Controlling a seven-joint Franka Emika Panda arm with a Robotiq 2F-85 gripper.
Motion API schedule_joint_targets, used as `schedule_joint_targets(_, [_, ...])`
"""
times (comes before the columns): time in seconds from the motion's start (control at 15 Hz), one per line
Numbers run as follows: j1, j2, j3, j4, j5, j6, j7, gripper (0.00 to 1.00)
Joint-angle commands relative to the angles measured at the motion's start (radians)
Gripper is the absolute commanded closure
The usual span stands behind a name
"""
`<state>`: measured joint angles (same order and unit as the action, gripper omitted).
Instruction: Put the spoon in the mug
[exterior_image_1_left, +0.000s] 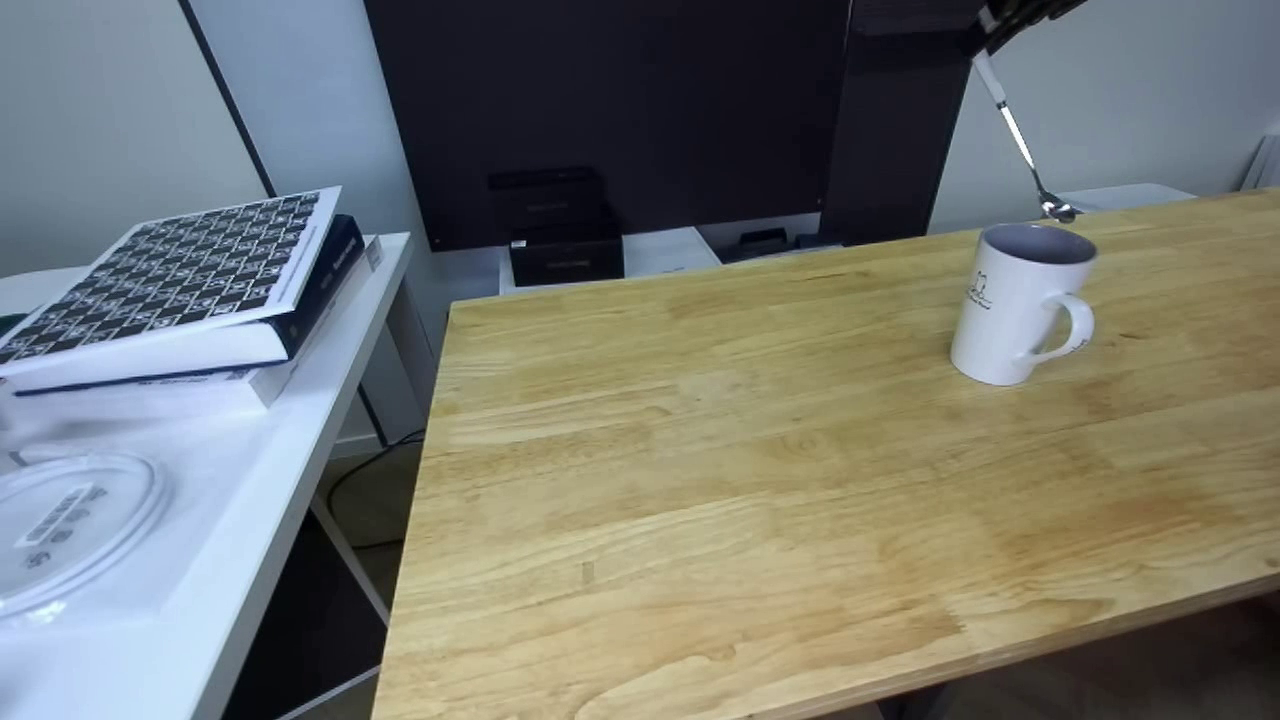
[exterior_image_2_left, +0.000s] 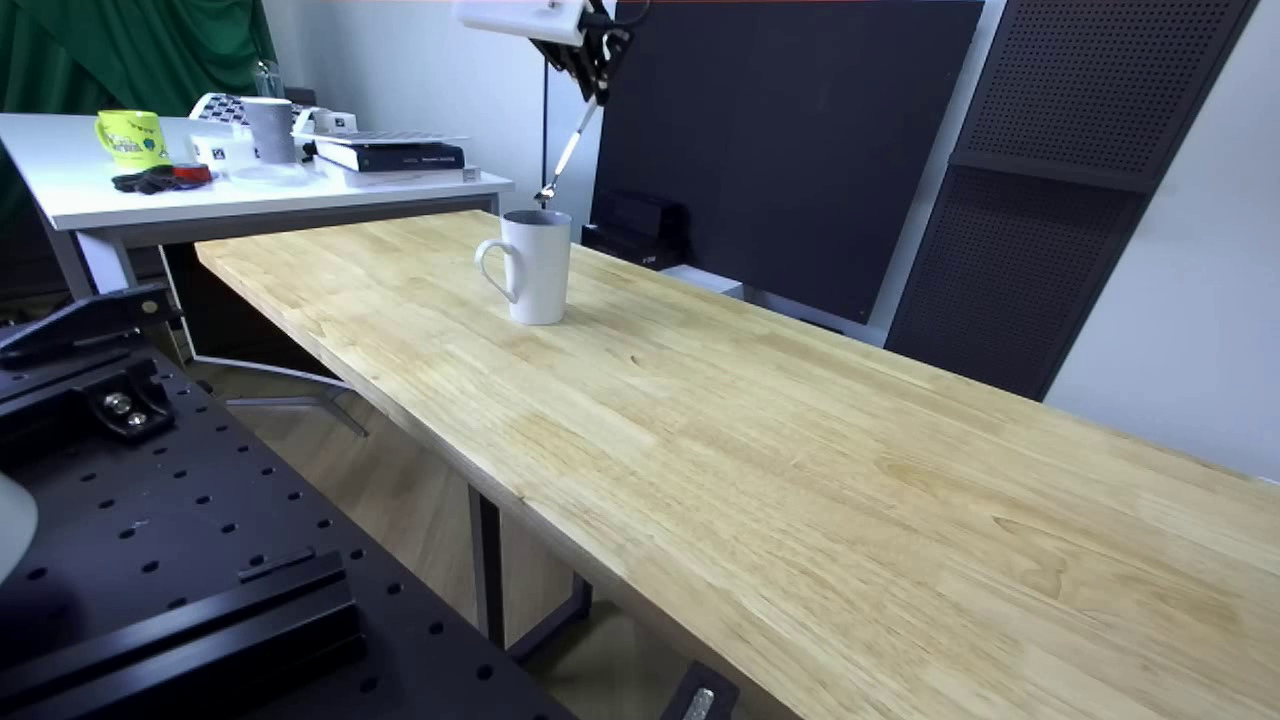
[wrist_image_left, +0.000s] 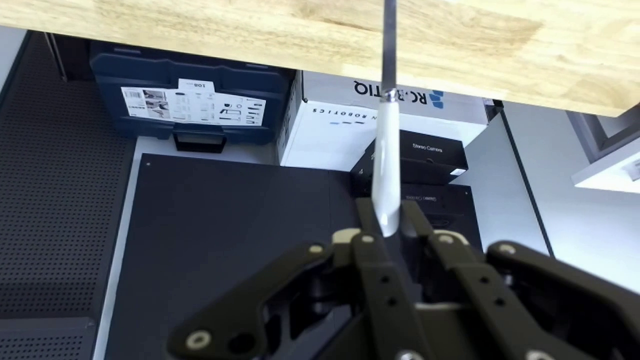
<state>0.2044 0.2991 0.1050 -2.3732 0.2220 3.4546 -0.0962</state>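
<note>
Gripper (wrist_image_left: 390, 220) black. Two long flat bars (wrist_image_left: 397, 312) up its middle, little round holes (wrist_image_left: 392, 302). Bent black side pieces (wrist_image_left: 237, 300), shiny round screws (wrist_image_left: 198, 339). Cream bits (wrist_image_left: 345, 235) beside fingertips (wrist_image_left: 367, 215). Above gripper: smooth white arm (exterior_image_2_left: 525, 17), dark curvy cable (exterior_image_2_left: 632, 21).

Cutlery: one spoon (wrist_image_left: 388, 130), spanning 1 to 4 o'clock in the wrist view. End effectors: one gripper (wrist_image_left: 389, 215) with two fingers (wrist_image_left: 368, 219), at 4 o'clock there. Mugs: two, the white mug (exterior_image_1_left: 1010, 310) near 3 o'clock and the yellow-green mug (exterior_image_2_left: 137, 140) at 10 o'clock, each in an exterior view. Cups: one grey cup (exterior_image_2_left: 270, 130), likewise at 10. Tables: one wooden table (exterior_image_1_left: 780, 480), one white table (exterior_image_2_left: 80, 192). Perforated panels (exterior_image_2_left: 1100, 90): two, between 2 and 3 o'clock in an exterior view. Cases: one navy tool case (wrist_image_left: 192, 102), 10 o'clock, wrist view.
</note>
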Motion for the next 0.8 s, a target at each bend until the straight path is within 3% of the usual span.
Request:
schedule_joint_targets(0.0, [-0.003,-0.001,0.006,0.022,-0.035,0.000,0.076,0.96])
schedule_joint_targets(0.27, [-0.023,0.007,0.041,0.034,-0.065,-0.003,0.141,0.96])
schedule_joint_targets(0.73, [-0.027,0.008,0.039,0.054,-0.078,-0.006,0.158,0.96])
